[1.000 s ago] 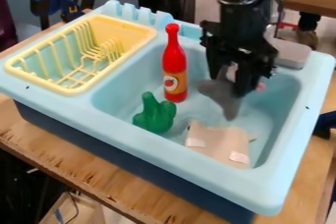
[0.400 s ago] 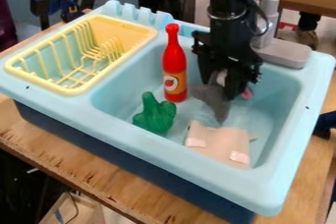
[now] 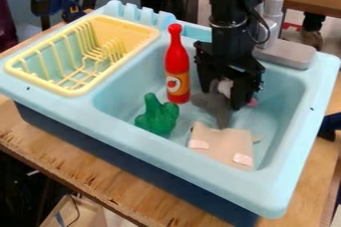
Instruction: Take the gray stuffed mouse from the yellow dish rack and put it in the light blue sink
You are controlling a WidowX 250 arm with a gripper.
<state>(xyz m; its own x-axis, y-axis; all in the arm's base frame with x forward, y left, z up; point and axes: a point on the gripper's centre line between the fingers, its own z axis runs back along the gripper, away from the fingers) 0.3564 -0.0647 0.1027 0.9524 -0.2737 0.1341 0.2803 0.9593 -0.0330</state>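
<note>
Camera view: fingers (image 3: 222,99) stand apart, directed downward over the basin, and appear to pinch a grey soft toy with a tapering tail end (image 3: 216,109) between them. White and pink parts show beside the finger on the side away from the dish rack.

Governing relation: the grey toy hangs out below the fingers, its long axis slanting down toward the basin's near long edge, the narrow end leading. That end meets the top border of a beige cloth piece with two pale patches (image 3: 223,144) in the view; whether they touch cannot be determined. A broader grey part extends from the fingers toward the rack side, close to the foot of a red toy bottle with an orange label (image 3: 177,69), which stands upright.

Further out, a green lumpy toy (image 3: 158,116) lies near the basin's near long edge, between the rack side and the beige cloth. The pale blue plastic sink (image 3: 279,191) rests on the wooden table (image 3: 313,171); a yellow dish rack (image 3: 73,93) occupies its end beyond the bottle.
</note>
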